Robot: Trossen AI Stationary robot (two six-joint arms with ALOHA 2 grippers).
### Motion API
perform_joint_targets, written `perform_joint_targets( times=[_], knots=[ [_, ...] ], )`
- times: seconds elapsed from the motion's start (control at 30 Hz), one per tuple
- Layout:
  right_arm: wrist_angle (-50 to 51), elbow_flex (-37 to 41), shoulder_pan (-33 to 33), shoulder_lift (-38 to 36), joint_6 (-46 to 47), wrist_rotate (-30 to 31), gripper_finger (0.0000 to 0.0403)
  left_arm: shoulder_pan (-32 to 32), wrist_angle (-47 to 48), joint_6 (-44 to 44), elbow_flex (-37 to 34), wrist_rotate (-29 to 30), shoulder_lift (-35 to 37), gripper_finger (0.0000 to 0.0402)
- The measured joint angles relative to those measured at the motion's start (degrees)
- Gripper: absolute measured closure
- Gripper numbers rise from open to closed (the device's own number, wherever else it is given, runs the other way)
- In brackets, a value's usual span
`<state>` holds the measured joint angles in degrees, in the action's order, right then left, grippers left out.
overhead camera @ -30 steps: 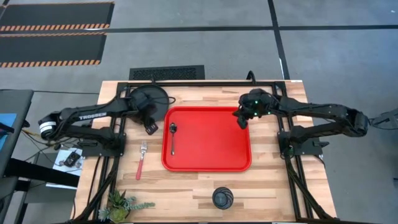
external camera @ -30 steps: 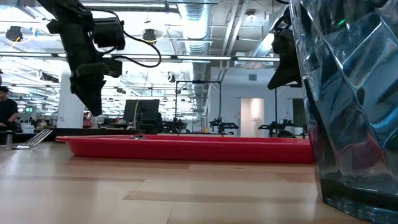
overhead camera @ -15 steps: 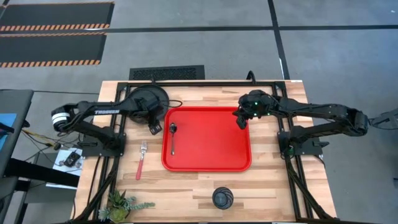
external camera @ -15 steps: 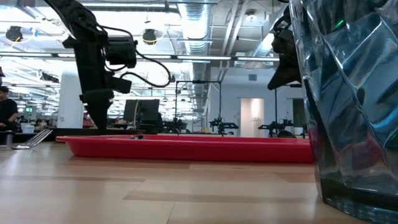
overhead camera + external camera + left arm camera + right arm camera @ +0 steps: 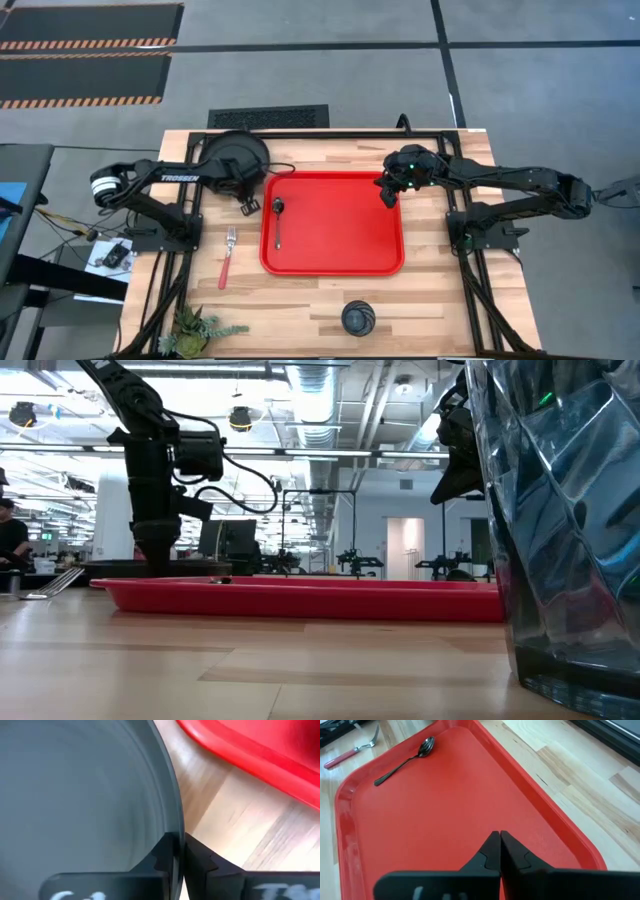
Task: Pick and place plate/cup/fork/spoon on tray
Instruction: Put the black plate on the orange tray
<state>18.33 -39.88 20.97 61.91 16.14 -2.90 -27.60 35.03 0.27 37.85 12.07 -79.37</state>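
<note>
I saw the left end effector (image 5: pixel 177 851) clamped on the rim of the plate (image 5: pixel 235 157), left of the tray (image 5: pixel 335 262) on the surface; a second earlier it hung apart. The right end effector (image 5: pixel 500 845) stayed together above the tray

A small green plant (image 5: pixel 196 327) is seen at the near left corner of the wooden table (image 5: pixel 300 295). Beyond the far edge of the table a dark floor grate (image 5: pixel 267 117) is set into the grey floor, and two black mats with orange-striped edges (image 5: pixel 88 55) lie farther off — at the upper left of the high view. A person (image 5: pixel 12 538) is visible in the room behind — at the far left of the low view
</note>
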Motion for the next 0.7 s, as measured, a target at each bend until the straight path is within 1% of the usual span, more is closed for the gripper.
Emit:
perform_joint_targets(
  times=[0.13, 0.27, 0.33, 0.43, 0.53, 0.6, 0.7],
  knots=[
    [-0.02, 0.0, 0.0, 0.0, -0.04, 0.0, 0.0391, -0.5, 2.02, 0.33, 0.43, 1.36, 2.7, 0.0398],
    [-0.02, 0.0, 0.03, 0.0, -0.21, 0.01, 0.039, -0.81, 7.5, -0.55, 3.86, 2.55, 6.71, 0.04],
    [-0.11, 0.0, 0.31, -0.25, -0.38, 0.59, 0.039, -0.72, 8.57, -2.6, 6.2, 1.1, 9.01, 0.0401],
    [-1.01, 0.0, 1.32, -1.57, -2.51, 1.26, 0.0392, -0.1, 7.75, -6.72, 10.07, -2.31, 11.51, 0.0401],
    [-1.34, -0.02, 2.59, -2.67, -4.53, 1.24, 0.0396, 2.56, 7.7, -9.56, 14.7, -2.6, 11.97, 0.0401],
    [-1.41, -0.02, 3.74, -3.32, -5.7, -0.18, 0.0398, 5.12, 7.5, -10.39, 17.8, -2.75, 11.7, 0.0401],
    [-1.45, 0.12, 5.6, -4.28, -6.63, -2.49, 0.0398, 9.54, 7.04, -11.68, 22.19, -2.57, 9.39, 0.0401]
  ],
)
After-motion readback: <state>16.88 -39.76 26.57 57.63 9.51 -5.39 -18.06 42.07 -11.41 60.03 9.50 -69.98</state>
